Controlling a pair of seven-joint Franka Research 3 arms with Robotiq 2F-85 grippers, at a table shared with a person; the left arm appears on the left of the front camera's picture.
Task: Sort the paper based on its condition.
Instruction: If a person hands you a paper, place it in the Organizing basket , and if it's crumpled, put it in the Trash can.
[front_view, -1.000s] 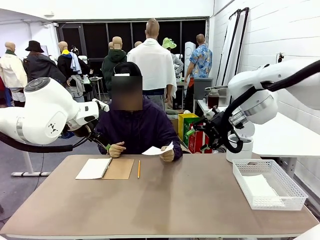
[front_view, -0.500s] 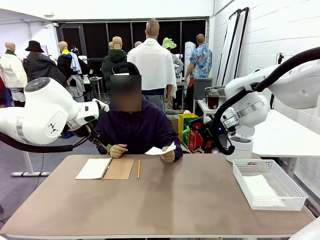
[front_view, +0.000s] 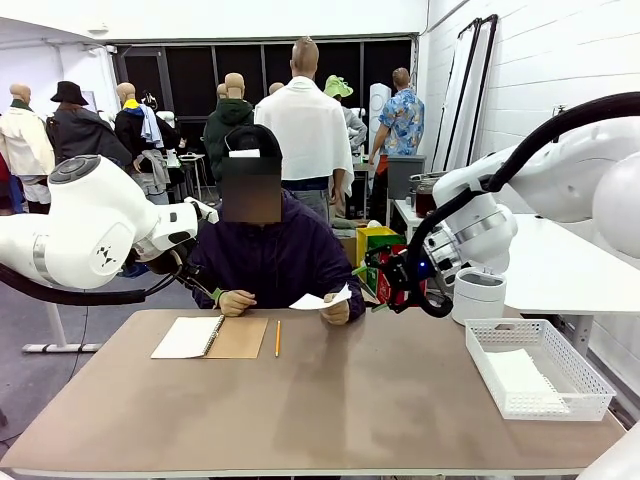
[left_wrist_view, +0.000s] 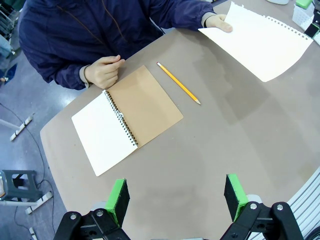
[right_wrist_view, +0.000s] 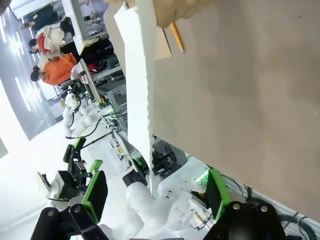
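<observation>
So the person's hand (front_view: 335, 308) has the thin white sheet of paper (front_view: 318, 299) lifted over the far edge of the brown counter (front_view: 350, 400). The right gripper (front_view: 372, 288) is near it, fingers wide apart. The left gripper (left_wrist_view: 176, 197) hangs above the counter, also spread and holding nothing.

Notebook (front_view: 210, 337) left on table (front_view: 380, 410), pencil (front_view: 277, 338) just beside, paper (front_view: 525, 378) in basket (front_view: 482, 368) far right.

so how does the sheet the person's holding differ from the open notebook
The sheet is held above the table in the person's hand; the notebook lies flat on it. The sheet is loose; the notebook is spiral-bound with a brown cover. Both show blank white paper.
</observation>
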